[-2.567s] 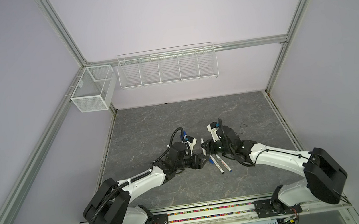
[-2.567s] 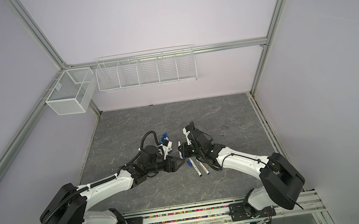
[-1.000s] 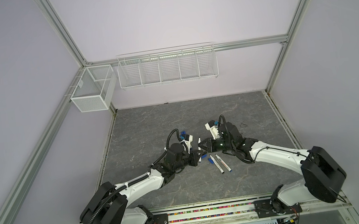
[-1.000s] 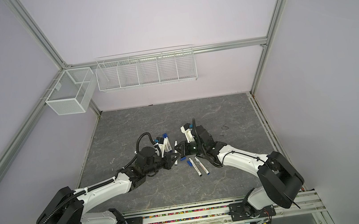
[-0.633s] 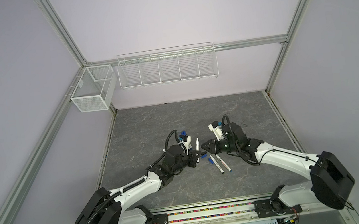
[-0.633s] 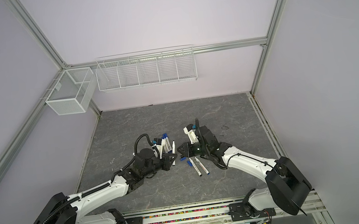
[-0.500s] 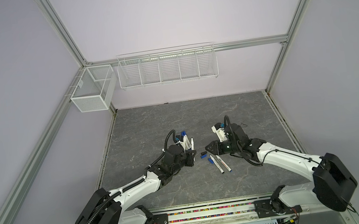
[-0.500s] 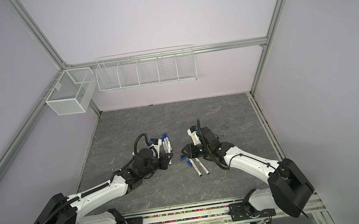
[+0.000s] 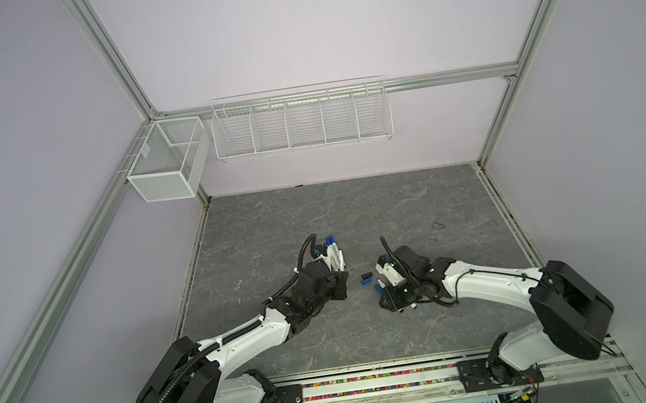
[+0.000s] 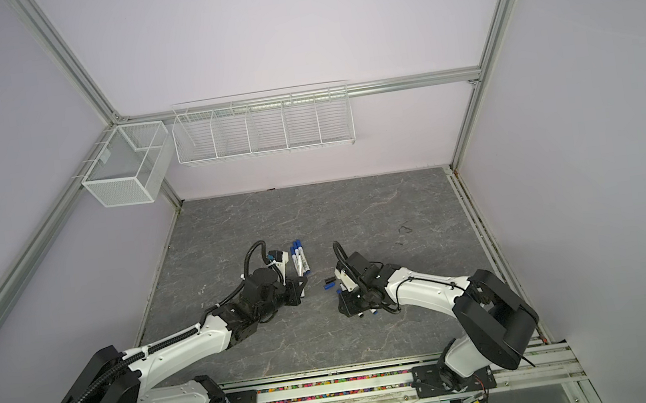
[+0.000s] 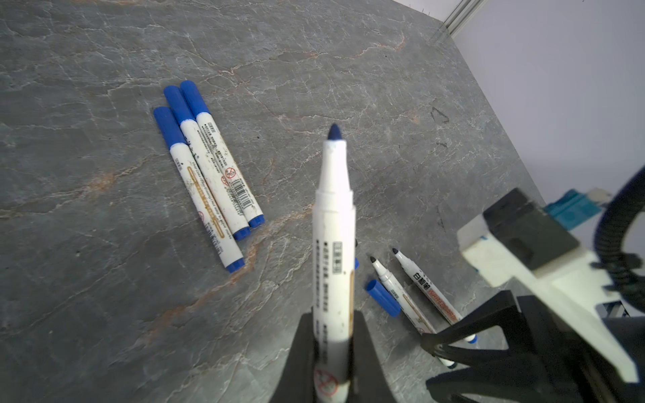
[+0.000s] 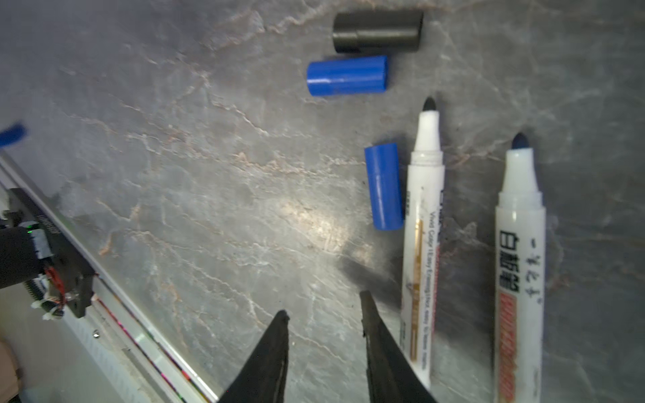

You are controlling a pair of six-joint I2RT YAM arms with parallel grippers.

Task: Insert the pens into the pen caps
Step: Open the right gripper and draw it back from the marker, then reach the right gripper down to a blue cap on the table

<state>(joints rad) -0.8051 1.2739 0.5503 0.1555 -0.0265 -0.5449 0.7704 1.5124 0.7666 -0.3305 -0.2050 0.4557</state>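
Note:
My left gripper is shut on an uncapped white pen whose blue tip points away from the wrist. It hovers left of centre in both top views. My right gripper is open and empty, low over the table beside two uncapped pens. A blue pen cap lies against the nearer pen. Another blue cap and a black cap lie just beyond. Three capped pens lie side by side behind the left gripper.
The grey stone-patterned table is walled on three sides. A wire rack hangs on the back frame and a mesh basket on the left frame. The arm bases stand on a rail along the front edge.
The two grippers were close together mid-table and have drawn apart. The right gripper has opened and moved down over the loose pens and caps. The left still holds its pen.

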